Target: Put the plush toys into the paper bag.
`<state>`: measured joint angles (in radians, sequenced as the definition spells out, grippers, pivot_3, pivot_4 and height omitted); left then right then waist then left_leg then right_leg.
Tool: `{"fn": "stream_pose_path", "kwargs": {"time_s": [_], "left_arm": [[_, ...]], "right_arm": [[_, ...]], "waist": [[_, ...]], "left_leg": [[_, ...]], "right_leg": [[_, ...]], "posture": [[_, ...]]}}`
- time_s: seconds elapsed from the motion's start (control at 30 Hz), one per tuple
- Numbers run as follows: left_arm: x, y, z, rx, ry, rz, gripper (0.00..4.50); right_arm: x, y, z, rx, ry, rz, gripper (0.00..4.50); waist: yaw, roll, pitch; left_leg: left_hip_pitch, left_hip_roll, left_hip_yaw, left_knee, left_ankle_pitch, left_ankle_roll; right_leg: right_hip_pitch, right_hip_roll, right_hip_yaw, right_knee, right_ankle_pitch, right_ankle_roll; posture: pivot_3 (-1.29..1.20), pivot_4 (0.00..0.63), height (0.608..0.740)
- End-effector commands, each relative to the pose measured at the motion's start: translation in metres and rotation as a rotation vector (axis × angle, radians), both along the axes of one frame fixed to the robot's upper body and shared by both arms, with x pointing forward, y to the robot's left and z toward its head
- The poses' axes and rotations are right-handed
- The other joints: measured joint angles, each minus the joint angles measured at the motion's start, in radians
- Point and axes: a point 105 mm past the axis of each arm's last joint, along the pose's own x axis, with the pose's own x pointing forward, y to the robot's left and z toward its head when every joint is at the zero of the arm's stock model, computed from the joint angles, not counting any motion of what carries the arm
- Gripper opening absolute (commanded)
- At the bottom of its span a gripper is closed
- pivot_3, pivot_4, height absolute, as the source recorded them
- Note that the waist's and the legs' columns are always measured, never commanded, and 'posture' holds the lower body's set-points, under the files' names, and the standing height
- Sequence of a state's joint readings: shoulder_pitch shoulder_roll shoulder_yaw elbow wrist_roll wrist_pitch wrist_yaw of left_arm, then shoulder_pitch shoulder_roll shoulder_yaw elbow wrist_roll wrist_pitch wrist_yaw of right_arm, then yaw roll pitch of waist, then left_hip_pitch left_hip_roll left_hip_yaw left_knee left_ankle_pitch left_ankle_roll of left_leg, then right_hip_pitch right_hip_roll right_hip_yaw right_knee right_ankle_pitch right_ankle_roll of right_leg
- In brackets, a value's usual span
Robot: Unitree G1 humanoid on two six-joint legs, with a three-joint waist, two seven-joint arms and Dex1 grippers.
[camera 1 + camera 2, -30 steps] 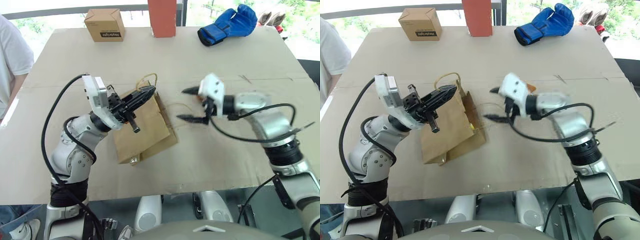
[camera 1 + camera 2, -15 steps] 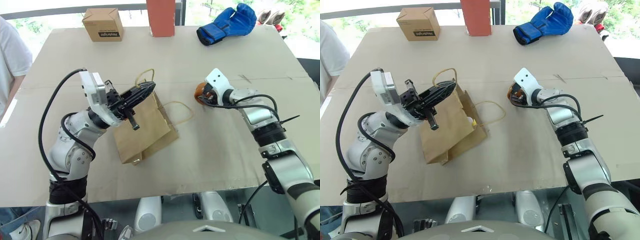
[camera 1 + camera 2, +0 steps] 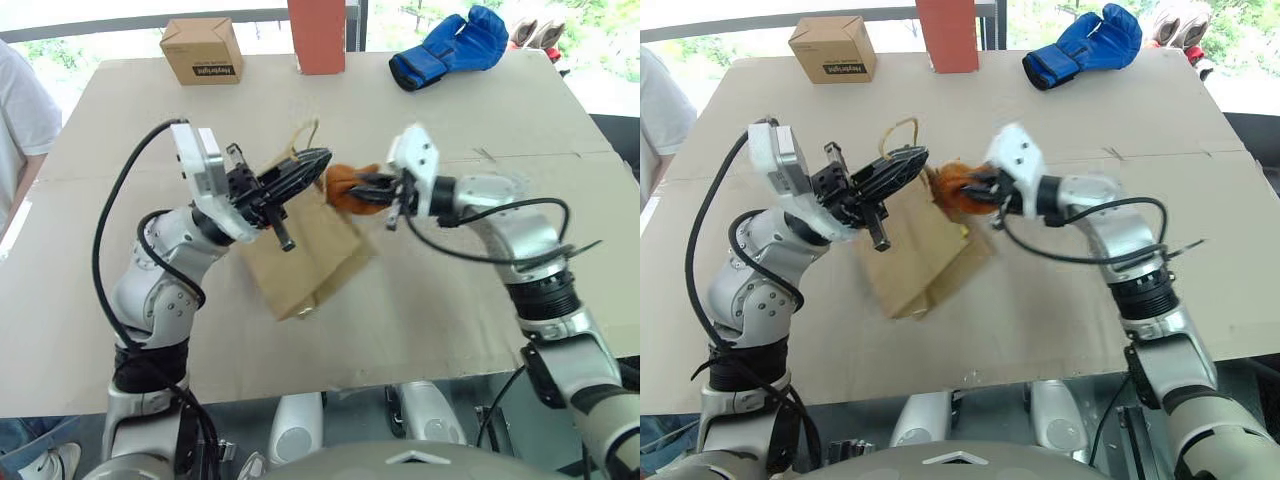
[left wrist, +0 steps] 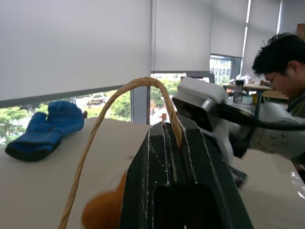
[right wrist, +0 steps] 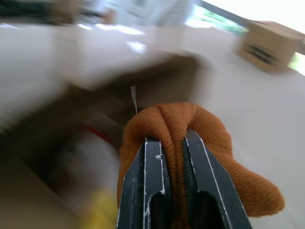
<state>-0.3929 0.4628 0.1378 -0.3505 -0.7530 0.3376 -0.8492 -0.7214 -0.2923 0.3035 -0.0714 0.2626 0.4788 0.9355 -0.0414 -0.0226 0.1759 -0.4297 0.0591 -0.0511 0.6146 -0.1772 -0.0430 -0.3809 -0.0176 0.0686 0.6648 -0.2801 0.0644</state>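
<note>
My left gripper point(image 3: 312, 163) is shut on one tan cord handle point(image 4: 119, 95) of the brown paper bag point(image 3: 312, 255). It holds the bag's top edge up off the table, so the bag hangs tilted. My right gripper point(image 3: 368, 190) is shut on the orange-brown plush toy point(image 3: 345, 186), which hangs at the bag's mouth beside the left fingertips. In the right wrist view the plush point(image 5: 176, 119) bulges around the shut fingers. Behind it, a blurred white, red and yellow shape point(image 5: 93, 162) lies inside the bag.
At the table's far edge stand a small printed cardboard box point(image 3: 203, 50) and a red-orange upright box point(image 3: 322, 35), with a blue boxing glove point(image 3: 450, 48) at far right. A person in a white sleeve point(image 3: 20, 120) stands at left. Another person point(image 4: 281, 71) sits beyond.
My right gripper closed on the orange-brown plush and carried it left to the bag's mouth. My left gripper lifted the handle a little, raising and tilting the bag.
</note>
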Motion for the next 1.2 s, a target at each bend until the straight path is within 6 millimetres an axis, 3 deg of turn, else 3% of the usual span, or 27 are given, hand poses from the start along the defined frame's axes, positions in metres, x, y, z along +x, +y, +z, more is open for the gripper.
{"fn": "stream_pose_path", "kwargs": {"time_s": [0.03,0.23,0.4,0.53,0.57,0.63,0.8,1.2], "left_arm": [[-0.002,-0.012,0.012,-0.029,-0.044,-0.062,0.0],[0.011,-0.024,0.021,0.004,-0.082,-0.098,0.0],[0.019,-0.025,0.029,-0.014,-0.098,-0.078,0.0],[0.015,-0.02,0.02,-0.015,-0.064,-0.062,0.0],[0.013,-0.017,0.018,-0.018,-0.057,-0.055,0.0],[0.01,-0.011,0.013,-0.017,-0.039,-0.037,0.0],[0.008,0.01,-0.001,0.006,-0.002,0.034,0.0],[0.013,0.039,0.007,-0.074,0.004,0.13,0.0]], "right_arm": [[-0.022,0.02,-0.012,-0.029,0.041,0.133,0.03],[-0.033,0.035,-0.001,0.063,0.09,0.186,0.03],[-0.011,0.036,-0.008,0.09,0.057,-0.024,0.03],[0.006,0.041,-0.024,0.097,0.085,-0.139,0.03],[0.006,0.04,-0.026,0.114,0.111,-0.133,0.63],[0.007,0.037,-0.032,0.114,0.119,-0.139,1.35],[-0.001,0.024,-0.035,0.102,0.102,-0.128,3.71],[-0.027,-0.048,-0.012,0.071,0.131,-0.235,3.71]], "waist": [[0.005,0.0,0.0],[0.007,0.0,0.0],[0.005,0.0,0.0],[-0.001,0.0,0.0],[-0.001,0.0,0.0],[0.0,0.0,0.0],[0.002,0.0,0.0],[0.004,0.0,0.0]], "left_leg": [[0.0,0.0,0.0,0.001,0.0,0.0],[-0.001,-0.001,-0.001,0.002,0.0,0.0],[-0.001,-0.001,-0.001,0.001,0.0,0.0],[-0.001,-0.001,-0.001,0.001,0.0,0.0],[0.0,-0.001,-0.001,0.0,0.0,0.0],[0.0,0.0,-0.001,0.0,0.0,0.0],[0.0,-0.001,-0.001,0.0,0.0,0.0],[-0.001,-0.001,-0.001,0.0,0.0,0.0]], "right_leg": [[0.0,0.0,0.0,0.0,0.0,0.0],[0.0,0.0,0.0,0.0,0.0,0.0],[0.0,0.0,0.0,0.0,0.0,0.0],[0.0,0.0,0.0,0.0,0.0,0.0],[0.0,0.0,0.0,0.0,0.0,0.0],[0.0,0.0,0.0,0.0,0.0,0.0],[0.0,0.0,0.0,0.0,0.0,0.0],[0.0,0.0,0.0,-0.001,0.0,0.0]], "posture": [[0.0,0.15,0.74],[0.0,0.15,0.74],[0.0,0.15,0.74],[0.0,0.15,0.74],[0.0,0.15,0.74],[0.0,0.15,0.74],[0.0,0.15,0.74],[0.0,0.15,0.74]]}}
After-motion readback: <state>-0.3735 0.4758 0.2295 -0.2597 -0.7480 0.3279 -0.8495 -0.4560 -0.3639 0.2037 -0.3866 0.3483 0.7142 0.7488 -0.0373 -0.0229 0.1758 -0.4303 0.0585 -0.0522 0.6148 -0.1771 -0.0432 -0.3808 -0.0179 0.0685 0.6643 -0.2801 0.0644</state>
